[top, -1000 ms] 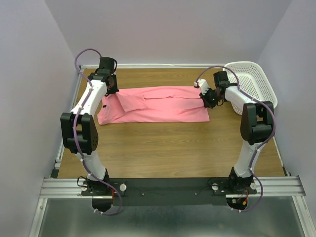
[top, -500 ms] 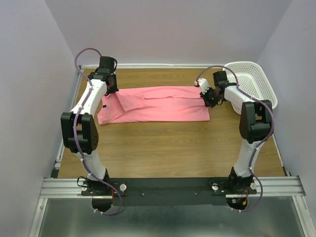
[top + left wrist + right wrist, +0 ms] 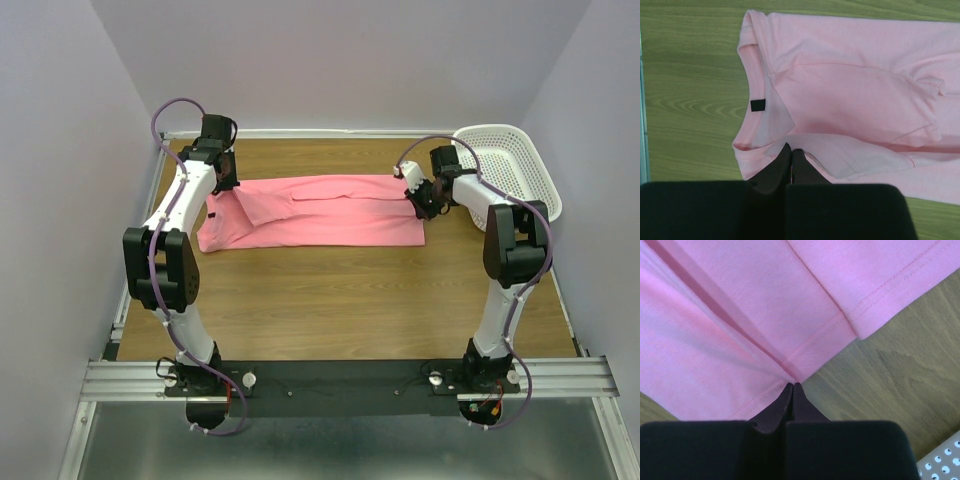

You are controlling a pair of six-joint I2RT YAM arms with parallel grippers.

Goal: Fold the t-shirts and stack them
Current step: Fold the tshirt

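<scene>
One salmon-pink t-shirt lies across the far half of the table, folded lengthwise into a long band with its collar end on the left. My left gripper is at that collar end. In the left wrist view it is shut, its tips pinching a folded flap of the t-shirt beside the neck opening with its black label. At the hem end my right gripper is shut too. The right wrist view shows its tips nipping the hem corner of the t-shirt, with creases running into them.
A white perforated basket stands at the back right corner, close behind my right arm; its rim shows in the right wrist view. Bare wooden table stretches between the shirt and the arm bases. Walls close in on both sides.
My right arm has edged slightly toward the back of the table with the hem corner. The left arm and the shirt's shape look the same.
</scene>
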